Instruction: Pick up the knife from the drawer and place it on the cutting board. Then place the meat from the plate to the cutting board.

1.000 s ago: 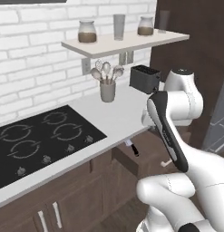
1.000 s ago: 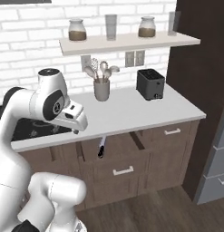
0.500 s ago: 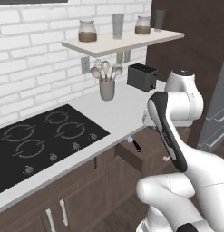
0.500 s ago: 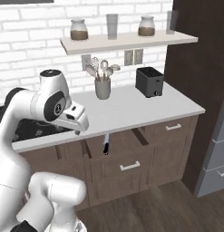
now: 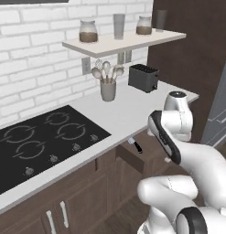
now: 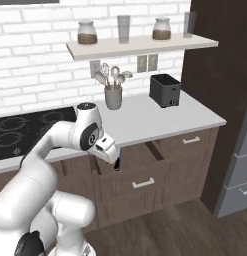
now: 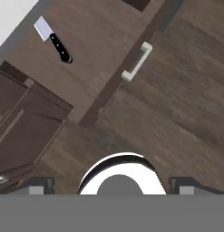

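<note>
The drawer (image 7: 86, 50) stands pulled out from under the tabletop (image 6: 160, 120), and the knife (image 7: 54, 41) lies flat inside it near the tabletop's edge, its pale blade pointing toward that edge and its black handle pointing out toward the drawer front. In the left base view the knife (image 5: 135, 145) shows in the open drawer (image 5: 137, 157) just below the tabletop (image 5: 119, 114) rim.

The gripper (image 7: 111, 183) looks down over the drawer from above; its finger tips (image 7: 41, 185) sit far apart at the bottom corners of the hand view, so it is spread wide and holds nothing. The knife lies well away from the gripper, off toward the upper left of the hand view, with the drawer front and its silver handle (image 7: 137, 62) lying to the right of the knife. In the right base view the gripper (image 6: 116, 162) hangs just at the tabletop's front edge over the drawer (image 6: 140, 160).
</note>
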Tool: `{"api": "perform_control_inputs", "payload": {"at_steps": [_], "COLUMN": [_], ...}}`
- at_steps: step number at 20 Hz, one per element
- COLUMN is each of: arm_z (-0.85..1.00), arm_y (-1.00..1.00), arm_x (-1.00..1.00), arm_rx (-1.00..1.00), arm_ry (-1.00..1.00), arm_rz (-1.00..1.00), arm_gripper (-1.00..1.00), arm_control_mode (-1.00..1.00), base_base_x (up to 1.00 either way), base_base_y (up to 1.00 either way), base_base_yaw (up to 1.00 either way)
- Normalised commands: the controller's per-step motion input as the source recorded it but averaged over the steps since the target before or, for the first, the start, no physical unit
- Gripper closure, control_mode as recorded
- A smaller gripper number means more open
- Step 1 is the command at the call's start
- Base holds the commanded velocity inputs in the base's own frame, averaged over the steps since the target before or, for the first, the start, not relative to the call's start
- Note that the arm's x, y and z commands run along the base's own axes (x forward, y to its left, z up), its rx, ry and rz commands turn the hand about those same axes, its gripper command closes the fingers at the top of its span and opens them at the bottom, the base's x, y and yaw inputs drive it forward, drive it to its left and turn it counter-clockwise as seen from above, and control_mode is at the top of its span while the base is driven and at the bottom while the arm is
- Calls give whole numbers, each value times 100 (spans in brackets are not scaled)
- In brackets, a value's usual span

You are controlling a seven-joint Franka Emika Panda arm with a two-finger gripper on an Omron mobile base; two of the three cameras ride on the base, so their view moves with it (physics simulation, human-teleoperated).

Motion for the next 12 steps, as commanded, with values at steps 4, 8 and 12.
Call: {"api": "perform_control_inputs", "payload": {"at_steps": [4,8,12], "arm_z": [-85,-76,-21], "arm_y": [-42,-15,-2], "arm_x": [47,55,22], "arm_rx": [6,2,1], "arm_ry": [0,0,0], "arm_rz": [-20,-13,-2], "arm_gripper": [-100,-100,-100], "arm_control_mode": [-100,-100,-100], "base_base_x": [0,0,0], "base_base_y": [0,0,0], "base_base_yaw": [0,0,0]}}
